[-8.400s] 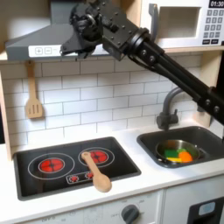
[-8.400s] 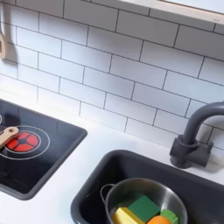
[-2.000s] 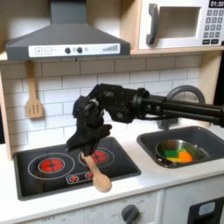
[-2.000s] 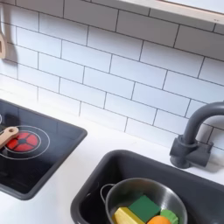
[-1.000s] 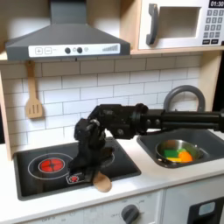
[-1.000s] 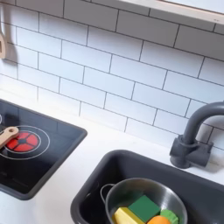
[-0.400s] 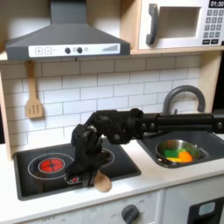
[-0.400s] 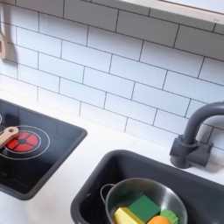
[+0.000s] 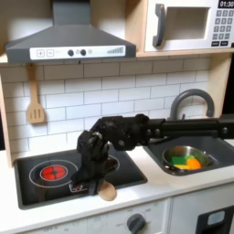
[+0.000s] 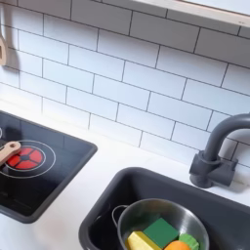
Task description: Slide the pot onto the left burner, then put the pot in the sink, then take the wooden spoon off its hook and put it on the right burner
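The wooden spoon lies on the stove's right burner, its oval bowl (image 9: 107, 191) toward the front edge. Its handle is under my gripper (image 9: 90, 176), which is down low over it. The dark gripper body hides the fingers, so I cannot tell if they are closed on the handle. One end of the spoon (image 10: 8, 150) shows by the red burner ring (image 10: 27, 156) in the second exterior view. In both exterior views the shiny pot (image 9: 186, 159) (image 10: 161, 228) sits in the dark sink (image 9: 208, 140) (image 10: 107, 210), holding yellow, green and orange toy food.
A slotted wooden spatula (image 9: 35, 97) hangs on the tiled wall at the first exterior view's left. The left burner (image 9: 54, 170) is bare. The arched faucet (image 9: 187, 99) (image 10: 219, 150) stands behind the sink. A range hood (image 9: 71, 37) and a microwave (image 9: 187, 23) are overhead.
Over the last seconds my gripper came down from above the stove onto the spoon's handle. The spoon and the pot have not moved.
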Action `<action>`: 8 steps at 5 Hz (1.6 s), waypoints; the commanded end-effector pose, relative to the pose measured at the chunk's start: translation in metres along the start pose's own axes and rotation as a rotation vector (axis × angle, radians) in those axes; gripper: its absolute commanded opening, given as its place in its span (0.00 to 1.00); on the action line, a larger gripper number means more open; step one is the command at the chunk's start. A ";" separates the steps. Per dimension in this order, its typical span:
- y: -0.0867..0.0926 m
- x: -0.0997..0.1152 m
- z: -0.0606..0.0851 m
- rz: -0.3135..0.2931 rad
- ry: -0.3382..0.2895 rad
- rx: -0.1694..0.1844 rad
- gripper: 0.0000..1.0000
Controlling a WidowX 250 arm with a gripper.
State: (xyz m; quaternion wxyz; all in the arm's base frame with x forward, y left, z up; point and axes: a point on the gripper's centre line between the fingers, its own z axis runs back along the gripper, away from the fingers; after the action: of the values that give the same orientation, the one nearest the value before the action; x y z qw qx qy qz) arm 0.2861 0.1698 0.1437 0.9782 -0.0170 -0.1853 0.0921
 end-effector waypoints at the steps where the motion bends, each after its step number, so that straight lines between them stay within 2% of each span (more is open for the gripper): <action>1: -0.004 0.006 -0.004 -0.002 -0.003 -0.003 0.00; 3: -0.004 0.013 -0.006 0.004 -0.009 -0.005 0.00; 4: -0.009 0.015 -0.008 -0.009 -0.008 -0.013 0.00; 8: -0.004 0.011 -0.020 -0.007 0.016 0.013 0.00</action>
State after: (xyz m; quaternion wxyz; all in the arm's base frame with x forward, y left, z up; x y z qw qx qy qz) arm 0.3063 0.1683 0.1347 0.9782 -0.0074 -0.1869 0.0899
